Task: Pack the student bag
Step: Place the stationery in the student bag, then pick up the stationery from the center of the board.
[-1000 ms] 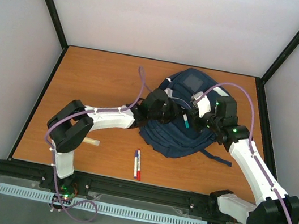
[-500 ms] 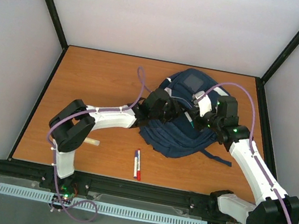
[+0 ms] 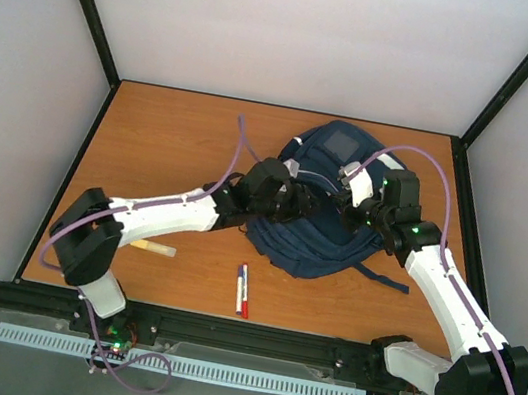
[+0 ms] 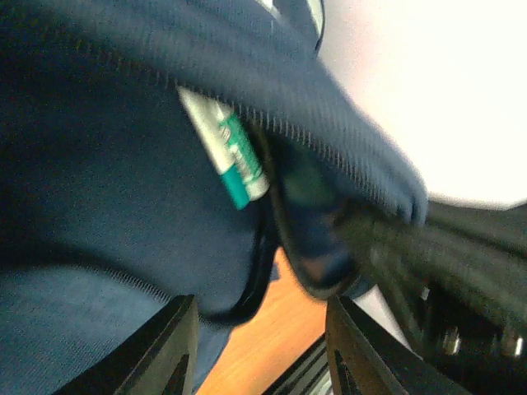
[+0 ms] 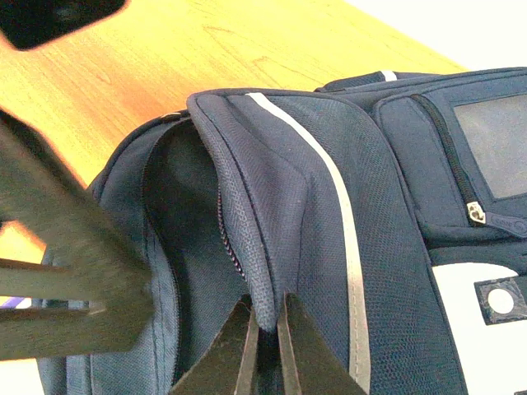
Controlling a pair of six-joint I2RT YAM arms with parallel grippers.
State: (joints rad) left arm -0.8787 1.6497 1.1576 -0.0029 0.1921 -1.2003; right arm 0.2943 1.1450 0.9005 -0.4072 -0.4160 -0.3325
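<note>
The student bag (image 3: 325,228), navy blue with a thin white stripe, lies on the table's right half. My right gripper (image 5: 265,327) is shut on the edge of its opened flap (image 5: 247,206) and holds it up. In the left wrist view a white and teal marker (image 4: 229,148) lies partly tucked under the flap, inside the bag's mouth. My left gripper (image 4: 262,350) is open just in front of that mouth, with nothing between its fingers. From above, the left gripper (image 3: 306,203) sits at the bag's left side and the right gripper (image 3: 351,194) over its middle.
A red pen and a blue pen (image 3: 242,290) lie side by side near the front edge. A pale yellow stick (image 3: 154,248) lies by the left arm. A dark strap (image 3: 387,279) trails off the bag to the right. Walls enclose the wooden table (image 3: 172,142).
My left gripper has opened and let go of the teal marker in the bag's mouth. The left arm's elbow has swung down and to the left. The right gripper has kept its hold.
</note>
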